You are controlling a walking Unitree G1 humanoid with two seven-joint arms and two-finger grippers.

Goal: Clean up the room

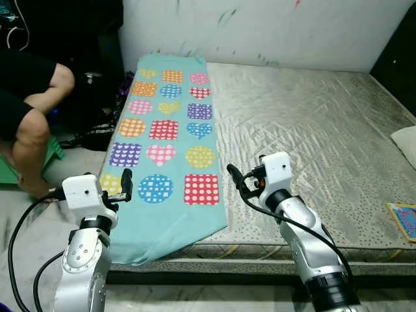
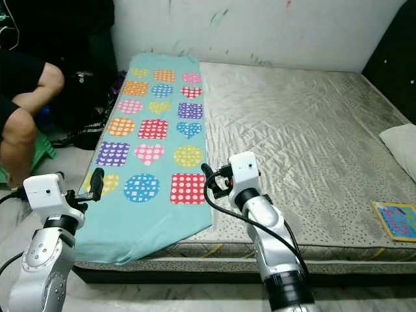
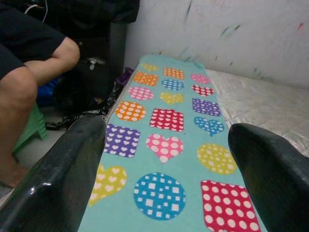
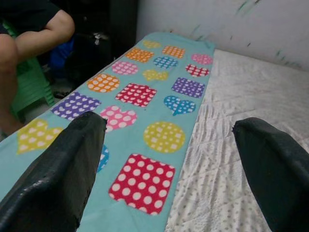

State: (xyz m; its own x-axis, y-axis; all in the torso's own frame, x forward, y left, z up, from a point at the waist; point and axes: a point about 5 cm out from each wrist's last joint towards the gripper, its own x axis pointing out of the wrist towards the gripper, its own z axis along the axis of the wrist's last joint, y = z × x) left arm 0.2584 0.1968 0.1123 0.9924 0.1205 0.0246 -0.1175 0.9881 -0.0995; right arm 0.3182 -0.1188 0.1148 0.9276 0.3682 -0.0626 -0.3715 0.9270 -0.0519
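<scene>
A turquoise cloth (image 1: 170, 140) printed with dotted hearts, circles and squares lies flat along the left side of a grey quilted mattress (image 1: 305, 130), its near end hanging over the front edge. My left gripper (image 1: 123, 183) hovers open over the cloth's near left corner, nothing between its fingers (image 3: 63, 179). My right gripper (image 1: 235, 179) is open above the cloth's near right edge, close to the red dotted square (image 4: 143, 182). Neither gripper touches the cloth.
A person sits at the far left with bare knees (image 1: 39, 110) by a green stool (image 1: 52, 151). A white pillow (image 1: 408, 143) and a colourful book (image 1: 404, 220) lie at the mattress's right edge. Dark bags (image 1: 104, 97) stand between bed and person.
</scene>
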